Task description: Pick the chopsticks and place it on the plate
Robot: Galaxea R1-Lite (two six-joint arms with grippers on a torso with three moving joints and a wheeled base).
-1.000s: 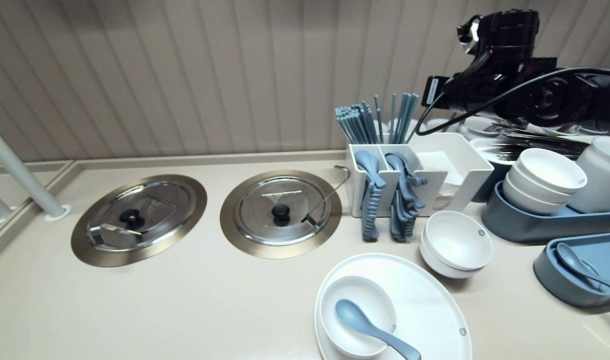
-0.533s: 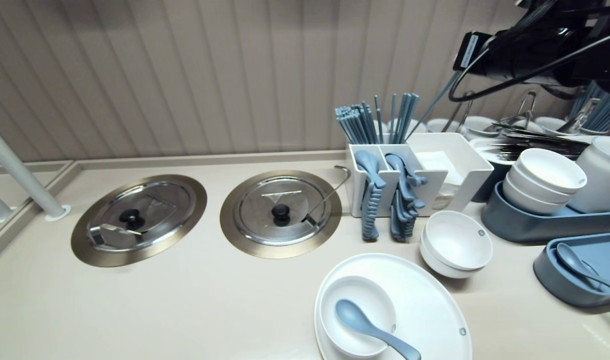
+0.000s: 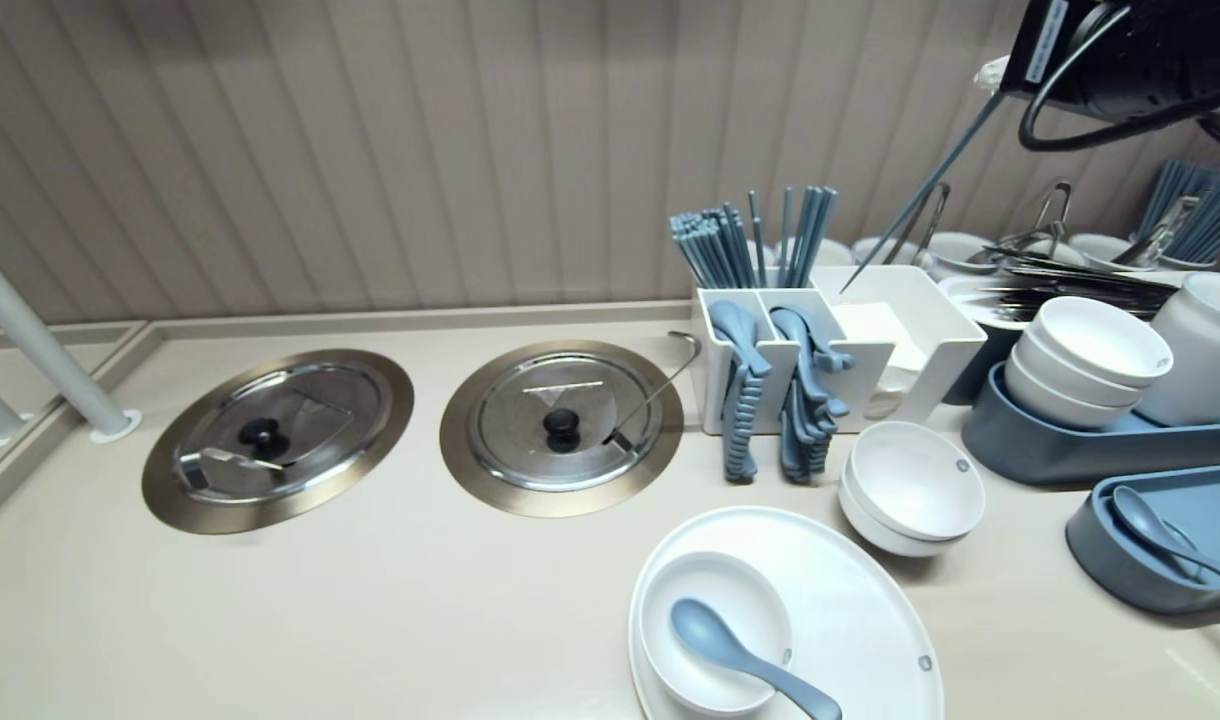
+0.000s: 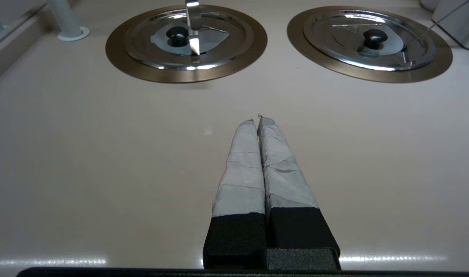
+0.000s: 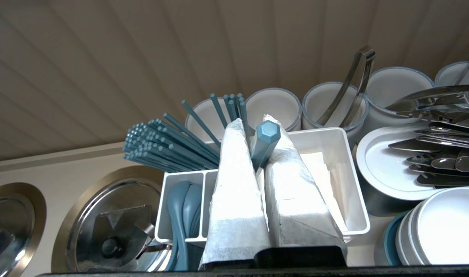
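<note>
- Blue-grey chopstick [image 3: 915, 195]: a single stick held slantwise in the air at the far right of the counter [image 3: 420, 600]. Its upper end is in the grip and its lower tip hangs by the rim of the white holder [image 3: 712, 400].
- Right gripper [image 5: 253, 121]: raised above the holder, its taped fingers [image 5: 234, 184] closed to a narrow gap on the chopstick's thick end, which juts out between the tips.
- Progress, judged from the layout: one chopstick is out of the upright bundle [image 3: 715, 245] and carried. It has not been set down anywhere.
- Plate [image 3: 850, 610]: on the near side of the counter, bearing a bowl [image 3: 740, 590] with a spoon [image 3: 740, 655] in it. No chopstick lies on it.
- Left gripper [image 4: 257, 120]: idle low over the bare counter, on the near side of the two round metal lids [image 4: 186, 38]. Its fingers are pressed together with nothing between them.
</note>
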